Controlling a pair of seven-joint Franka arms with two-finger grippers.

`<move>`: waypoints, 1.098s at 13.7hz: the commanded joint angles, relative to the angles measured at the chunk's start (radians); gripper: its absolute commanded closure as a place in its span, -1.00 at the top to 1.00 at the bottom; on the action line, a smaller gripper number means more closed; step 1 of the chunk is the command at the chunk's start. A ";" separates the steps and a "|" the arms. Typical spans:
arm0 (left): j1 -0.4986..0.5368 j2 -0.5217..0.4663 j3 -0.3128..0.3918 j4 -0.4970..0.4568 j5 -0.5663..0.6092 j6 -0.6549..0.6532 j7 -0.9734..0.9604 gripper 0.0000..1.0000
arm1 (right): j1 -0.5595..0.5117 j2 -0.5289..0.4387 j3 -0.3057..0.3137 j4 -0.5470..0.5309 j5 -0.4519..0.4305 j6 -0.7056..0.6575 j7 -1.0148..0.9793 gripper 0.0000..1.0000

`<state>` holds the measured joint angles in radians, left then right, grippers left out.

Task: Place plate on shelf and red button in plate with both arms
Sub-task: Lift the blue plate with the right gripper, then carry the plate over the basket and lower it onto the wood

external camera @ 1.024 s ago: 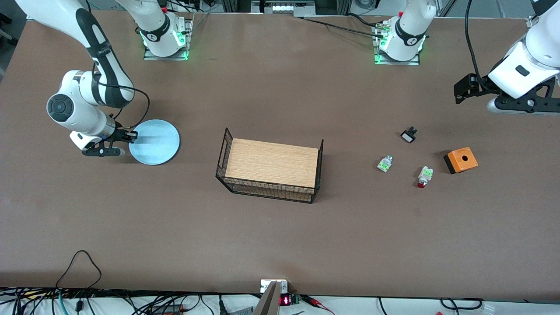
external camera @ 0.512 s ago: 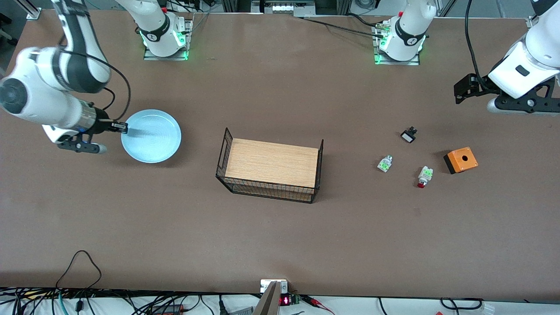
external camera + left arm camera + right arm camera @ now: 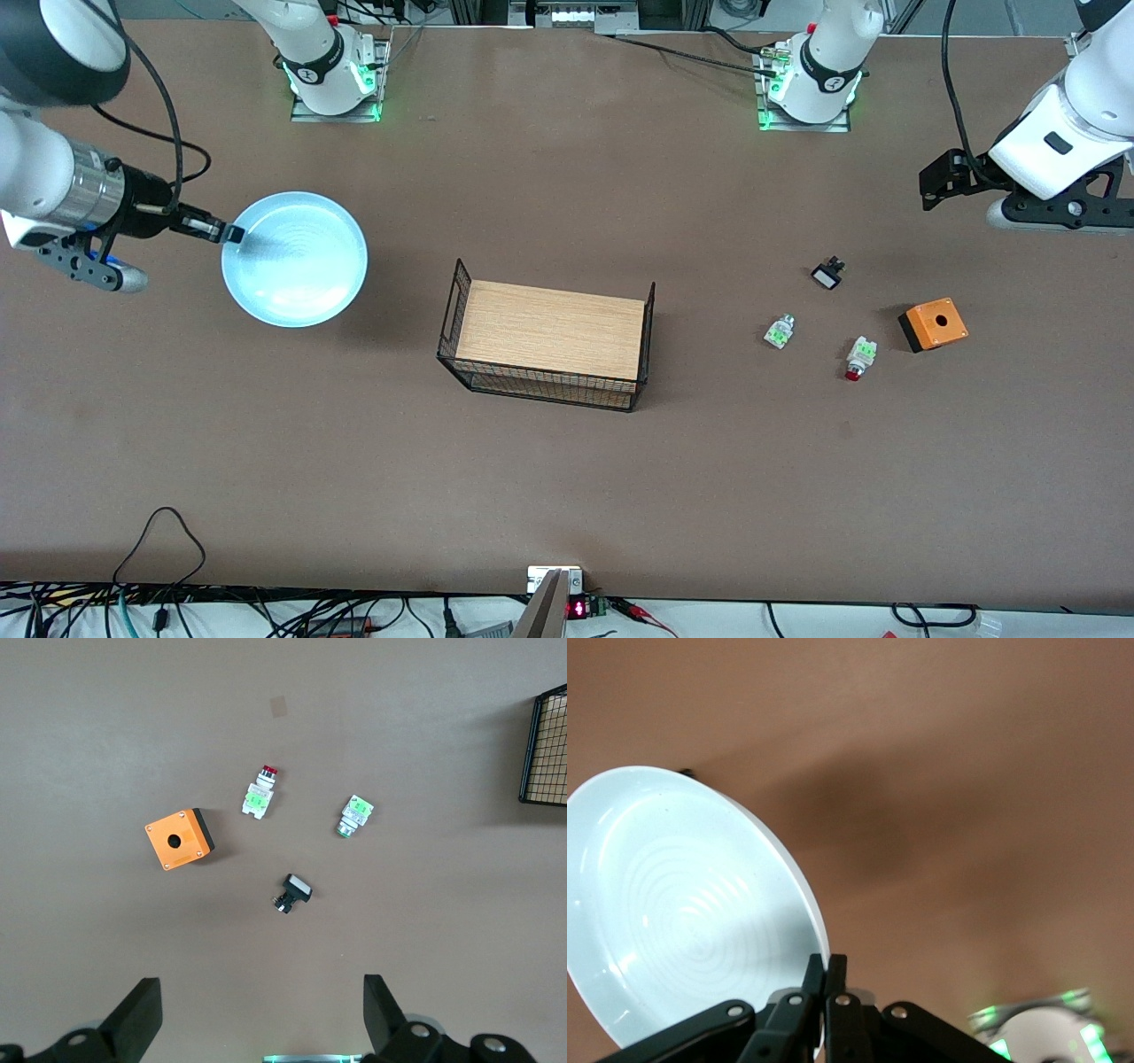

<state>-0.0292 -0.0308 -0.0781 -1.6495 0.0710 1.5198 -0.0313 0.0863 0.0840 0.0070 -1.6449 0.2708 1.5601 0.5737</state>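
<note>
The light blue plate (image 3: 294,259) hangs in the air toward the right arm's end of the table, held by its rim. My right gripper (image 3: 232,234) is shut on that rim; the right wrist view shows the plate (image 3: 682,912) pinched between the fingers (image 3: 826,979). The red button (image 3: 858,358), white with a green label and red cap, lies on the table toward the left arm's end; it also shows in the left wrist view (image 3: 259,796). My left gripper (image 3: 261,1028) is open and empty, high above the table near the small parts, and waits.
A wire basket with a wooden top (image 3: 551,345) stands mid-table. Near the red button lie an orange box (image 3: 933,324), a white-and-green part without red cap (image 3: 780,331) and a black-and-white part (image 3: 827,274). Cables run along the table's near edge.
My right gripper has lifted the plate off the table and drawn it toward the right arm's end, rising. The left arm has not moved.
</note>
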 commanded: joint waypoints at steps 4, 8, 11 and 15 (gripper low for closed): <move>0.008 0.003 0.000 0.020 -0.005 -0.021 0.011 1.00 | 0.228 0.065 0.008 0.135 0.068 -0.015 0.579 -1.00; 0.008 0.003 0.000 0.020 -0.007 -0.021 0.011 1.00 | 0.375 0.135 0.008 0.165 0.061 0.121 0.779 -1.00; 0.009 0.003 0.000 0.020 -0.008 -0.021 0.011 1.00 | 0.437 0.183 0.007 0.165 0.054 0.208 0.847 -1.00; 0.011 0.003 0.000 0.020 -0.008 -0.023 0.011 1.00 | 0.498 0.240 0.007 0.163 0.021 0.285 0.890 -1.00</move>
<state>-0.0264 -0.0308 -0.0772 -1.6494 0.0710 1.5198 -0.0313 0.5466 0.2898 0.0255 -1.5168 0.3169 1.8277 1.4226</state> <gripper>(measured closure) 0.000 0.974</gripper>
